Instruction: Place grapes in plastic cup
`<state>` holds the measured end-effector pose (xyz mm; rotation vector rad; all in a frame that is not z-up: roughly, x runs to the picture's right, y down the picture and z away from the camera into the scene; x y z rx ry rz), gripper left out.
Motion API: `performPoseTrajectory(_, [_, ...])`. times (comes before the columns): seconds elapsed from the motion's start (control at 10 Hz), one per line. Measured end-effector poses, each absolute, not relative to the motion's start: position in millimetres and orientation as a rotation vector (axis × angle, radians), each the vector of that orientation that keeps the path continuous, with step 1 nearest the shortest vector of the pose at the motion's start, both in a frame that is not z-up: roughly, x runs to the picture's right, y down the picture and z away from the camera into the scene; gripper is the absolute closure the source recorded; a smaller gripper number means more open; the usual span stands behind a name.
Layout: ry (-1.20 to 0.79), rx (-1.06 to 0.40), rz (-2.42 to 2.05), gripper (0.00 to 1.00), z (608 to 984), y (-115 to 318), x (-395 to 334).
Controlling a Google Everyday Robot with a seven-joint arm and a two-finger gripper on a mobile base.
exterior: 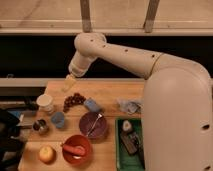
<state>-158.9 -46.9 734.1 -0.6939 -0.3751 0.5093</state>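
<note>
One empty gripper (pixel 69 83) hovers over the grapes (pixel 74 100).
Camera view: the jaws are released and hang at 11 o'clock of the grapes, which lie on the table (pixel 107 92). The blue cup (pixel 58 119) stands near them at 7 o'clock. Likely risks: a shallow pinch could shed loose grapes, or the bunch could land in the white cup (pixel 45 102), just beside it at 9 o'clock.
</note>
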Motion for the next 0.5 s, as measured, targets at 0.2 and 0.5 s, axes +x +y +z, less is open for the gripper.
performPoseTrajectory(0.2, [-0.363, -0.680, 0.498, 0.20, 733.7, -47.0, -159.6])
performPoseTrajectory(0.5, [-0.349, -0.696, 0.499, 0.20, 748.8, -31.4, -169.9])
